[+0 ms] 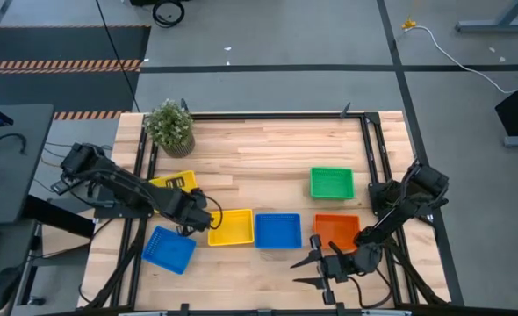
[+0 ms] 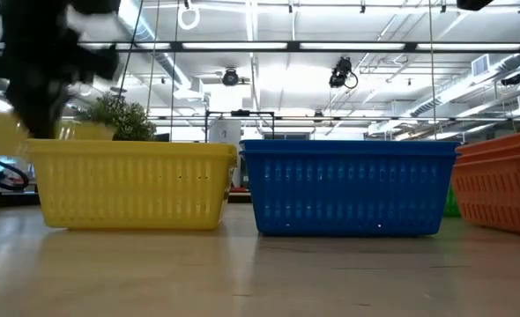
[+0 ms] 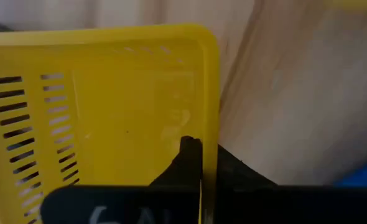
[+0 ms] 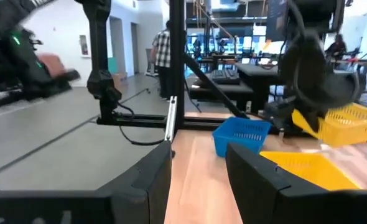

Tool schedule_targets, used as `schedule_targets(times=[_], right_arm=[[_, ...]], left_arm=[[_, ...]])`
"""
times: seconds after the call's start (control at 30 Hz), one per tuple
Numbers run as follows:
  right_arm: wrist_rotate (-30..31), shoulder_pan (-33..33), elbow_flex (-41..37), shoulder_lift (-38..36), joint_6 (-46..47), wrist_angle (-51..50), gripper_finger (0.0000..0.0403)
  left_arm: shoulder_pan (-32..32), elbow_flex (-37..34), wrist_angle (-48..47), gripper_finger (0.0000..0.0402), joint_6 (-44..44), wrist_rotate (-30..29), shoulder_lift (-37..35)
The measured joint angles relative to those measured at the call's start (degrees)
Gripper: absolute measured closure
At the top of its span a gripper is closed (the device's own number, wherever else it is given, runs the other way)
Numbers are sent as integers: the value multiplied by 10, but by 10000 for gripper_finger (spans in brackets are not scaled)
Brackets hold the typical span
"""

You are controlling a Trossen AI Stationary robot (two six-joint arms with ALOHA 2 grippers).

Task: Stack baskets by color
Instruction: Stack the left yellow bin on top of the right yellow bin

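While the right arm waits low at the near right corner of the counter [image 1: 268, 154], the left arm reaches in from the left side and its left gripper [image 1: 191, 211] has its fingers [image 3: 190, 158] pinched shut on the rim of a yellow basket [image 1: 173, 183], one finger inside the wall and one outside, as the left wrist view shows. That basket sits tilted, lifted off the wood, just beside a second yellow basket [image 1: 231, 227] that rests flat near the middle of the counter. A blue basket [image 1: 277, 230] stands right next to that second yellow one, touching or nearly touching it, and an orange basket [image 1: 336, 230] lies a little farther to the right. From table height the orange one looks like more than one nested together, though I cannot be sure how many. Behind the orange one, toward the far side, sits a green basket [image 1: 332, 183]. Another blue basket [image 1: 169, 250] lies at an angle near the front left corner, close under the left arm. A small potted plant [image 1: 170, 128] stands in the far left corner. The right gripper [image 1: 316, 269] points left along the front edge, its fingers [image 4: 258, 180] spread apart with nothing between them. Beyond the counter, a person in a checked shirt [image 4: 162, 53] stands in the room.
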Motion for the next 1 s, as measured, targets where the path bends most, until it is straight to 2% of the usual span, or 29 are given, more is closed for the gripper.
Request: schedule_targets(times=[0.07,0.17,0.33,0.43,0.53,0.73,1.0], right_arm=[[4,2,0,-2,-3,6,246],[12,17,0,-8,-9,9,246],[15,67,0,-31,-35,9,246],[33,105,0,-44,-61,10,246],[70,136,0,-50,-81,10,246],[144,160,0,-49,-91,9,246],[150,157,0,-49,-91,9,246]], left_arm=[[-4,64,-36,396,-12,-9,0],[-18,163,-30,395,-13,-25,0],[-55,270,110,397,3,-61,1],[-78,279,225,398,38,-65,11],[-97,279,287,398,61,-66,37],[-107,278,274,398,60,-67,124],[-105,278,256,397,65,-67,187]])
